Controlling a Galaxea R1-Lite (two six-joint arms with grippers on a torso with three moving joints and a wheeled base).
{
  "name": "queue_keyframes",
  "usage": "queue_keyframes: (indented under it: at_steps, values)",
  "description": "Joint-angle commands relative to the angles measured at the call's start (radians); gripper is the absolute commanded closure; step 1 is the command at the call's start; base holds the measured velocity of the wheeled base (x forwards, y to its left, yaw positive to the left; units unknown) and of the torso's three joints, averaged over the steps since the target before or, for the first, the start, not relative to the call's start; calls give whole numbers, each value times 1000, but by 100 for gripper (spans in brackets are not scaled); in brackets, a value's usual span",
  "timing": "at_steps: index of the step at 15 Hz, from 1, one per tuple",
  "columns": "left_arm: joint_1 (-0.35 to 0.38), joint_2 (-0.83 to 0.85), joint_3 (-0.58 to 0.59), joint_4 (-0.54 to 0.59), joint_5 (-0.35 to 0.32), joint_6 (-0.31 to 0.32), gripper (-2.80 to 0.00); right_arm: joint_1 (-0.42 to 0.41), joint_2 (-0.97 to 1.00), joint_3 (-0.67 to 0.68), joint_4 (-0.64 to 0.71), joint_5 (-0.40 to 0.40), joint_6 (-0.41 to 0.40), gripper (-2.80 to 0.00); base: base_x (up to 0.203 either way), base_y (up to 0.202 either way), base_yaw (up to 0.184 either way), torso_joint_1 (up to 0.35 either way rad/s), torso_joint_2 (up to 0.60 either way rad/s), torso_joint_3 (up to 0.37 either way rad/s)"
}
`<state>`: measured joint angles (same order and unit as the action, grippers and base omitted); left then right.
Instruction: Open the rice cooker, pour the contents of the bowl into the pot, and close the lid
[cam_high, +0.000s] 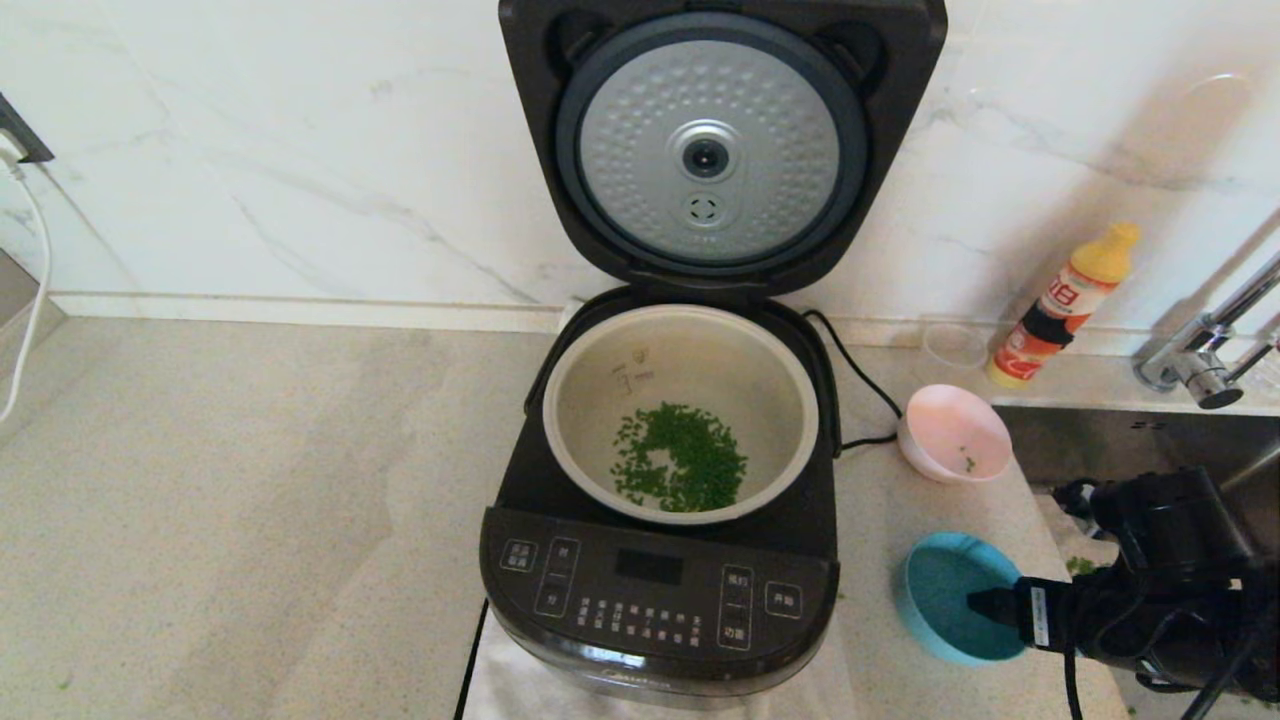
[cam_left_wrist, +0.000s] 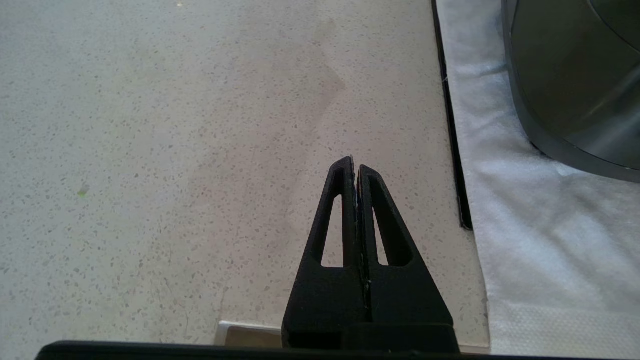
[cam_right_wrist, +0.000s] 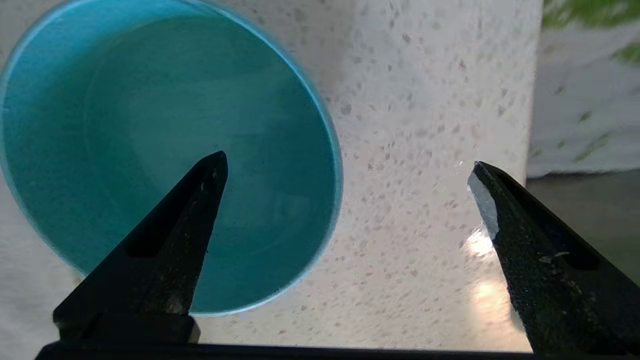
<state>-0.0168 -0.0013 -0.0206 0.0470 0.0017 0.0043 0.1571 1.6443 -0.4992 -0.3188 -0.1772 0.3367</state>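
1. The rice cooker (cam_high: 660, 560) stood in the middle of the table (cam_high: 250, 500) with the lid (cam_high: 712, 150) raised upright, so its dimpled silver underside faced forward.
2. The pot (cam_high: 680, 410) sat inside the cooker, and the green bits (cam_high: 680, 458) lay in a loose heap on its bottom.
3. The pink bowl (cam_high: 955, 433) rested tilted on the table to the right of the cooker, near the power cord (cam_high: 860, 385), with only a few green bits left inside.
4. A blue bowl (cam_high: 945, 598) stood nearer to the front edge, with clear liquid in it.
5. The right end effector (cam_right_wrist: 347, 175) hovered with its fingers spread wide, one over the blue bowl, one over the bare table; it held nothing.
6. The left end effector (cam_left_wrist: 355, 167) was pressed together over the wide free table to the left of the cooker.
7. A sink faucet (cam_high: 1200, 360) and a yellow-capped bottle (cam_high: 1065, 305) stood at the right by the wall.
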Motion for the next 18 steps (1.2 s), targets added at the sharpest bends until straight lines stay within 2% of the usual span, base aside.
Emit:
queue_keyframes:
  at_steps: [1,3,7,8,18]
  values:
    - [0,1,1,1,0,0,0,40,-5,-14,-1,-47,-5,-280,0,0,0,0,0,0]
    - [0,1,1,1,0,0,0,77,0,-19,0,-77,-5,-280,0,0,0,0,0,0]
    - [0,1,0,1,0,0,0,114,29,-19,0,-82,5,-280,0,0,0,0,0,0]
    - [0,1,1,1,0,0,0,114,37,-19,0,-82,5,0,0,0,0,0,0,0]
    - [0,1,-1,1,0,0,0,116,33,-9,0,-99,10,0,0,0,0,0,0,0]
